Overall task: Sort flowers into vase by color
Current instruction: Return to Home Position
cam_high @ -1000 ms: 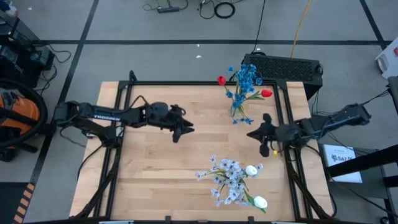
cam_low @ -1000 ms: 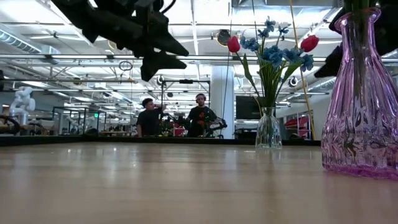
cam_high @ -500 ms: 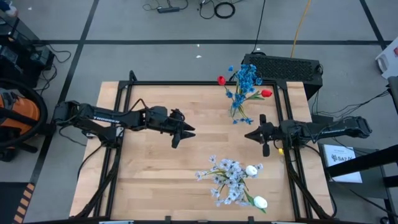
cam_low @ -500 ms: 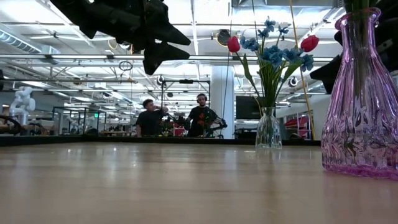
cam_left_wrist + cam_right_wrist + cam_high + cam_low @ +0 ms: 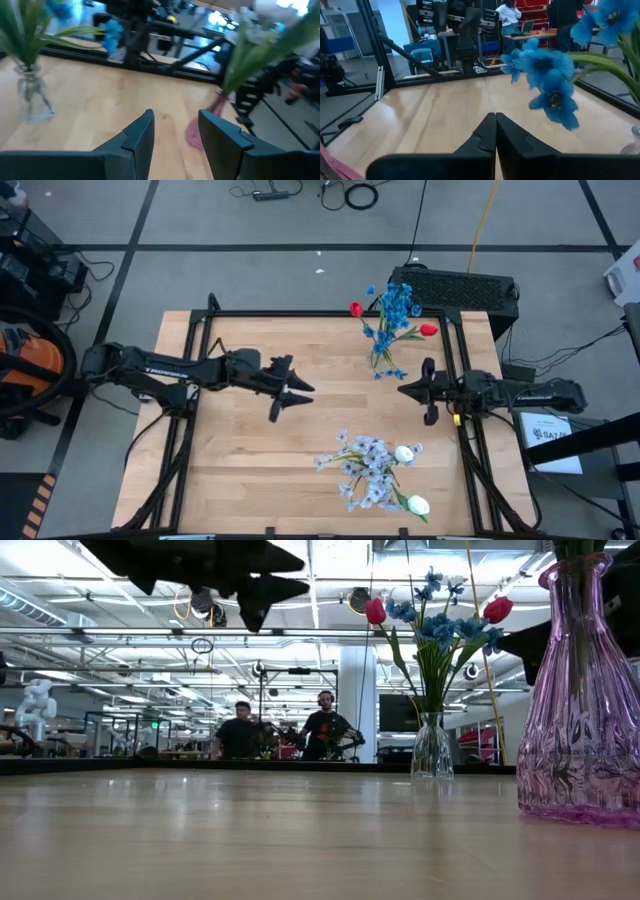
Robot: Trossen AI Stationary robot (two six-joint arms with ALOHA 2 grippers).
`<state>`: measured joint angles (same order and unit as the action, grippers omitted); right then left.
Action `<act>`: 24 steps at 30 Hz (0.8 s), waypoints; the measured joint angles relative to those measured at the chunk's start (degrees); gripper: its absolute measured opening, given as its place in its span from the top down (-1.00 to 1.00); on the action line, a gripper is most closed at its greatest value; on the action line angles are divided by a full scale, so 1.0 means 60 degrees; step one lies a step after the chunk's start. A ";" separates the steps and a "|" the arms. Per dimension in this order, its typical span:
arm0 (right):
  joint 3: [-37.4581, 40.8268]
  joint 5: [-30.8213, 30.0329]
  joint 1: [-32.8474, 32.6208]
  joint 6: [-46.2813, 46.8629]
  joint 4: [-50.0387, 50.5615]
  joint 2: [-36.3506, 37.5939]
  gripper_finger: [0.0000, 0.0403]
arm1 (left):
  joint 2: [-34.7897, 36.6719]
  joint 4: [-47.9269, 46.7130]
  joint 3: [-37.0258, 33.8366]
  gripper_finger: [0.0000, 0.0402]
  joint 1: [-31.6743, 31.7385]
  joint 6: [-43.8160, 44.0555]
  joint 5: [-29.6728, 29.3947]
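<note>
Blue flowers with red tulips stand in a clear vase at the table's far right. Lavender-white flowers with white tulips stand in a purple vase at the near right. My left gripper hangs open above the middle of the table, pointing toward the right edge, and both vases show beyond its fingers. My right gripper is shut and holds nothing. It points level toward the table's left, between the two bouquets, with a blue bloom close beside it.
Bare wood spreads over the left and middle of the table. A black metal frame runs along the table's edges. A black box sits behind the far right corner. People stand in the room beyond the far edge.
My left gripper has risen a little and rolled about its own axis, still open. My right arm has risen slightly; its gripper has swung level, pointing toward the table's left, still shut. The flowers and vases have not moved.
</note>
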<state>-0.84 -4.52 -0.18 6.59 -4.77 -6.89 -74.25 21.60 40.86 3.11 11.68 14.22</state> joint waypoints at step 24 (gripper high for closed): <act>-0.0004 0.0020 0.0000 0.1041 0.0500 0.0227 1.00 | 0.6718 0.3842 -0.6736 0.22 -0.0044 0.0882 -0.0336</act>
<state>-0.86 -4.40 -0.19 12.84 -1.77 -5.53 -33.94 44.65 0.45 2.85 16.97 12.21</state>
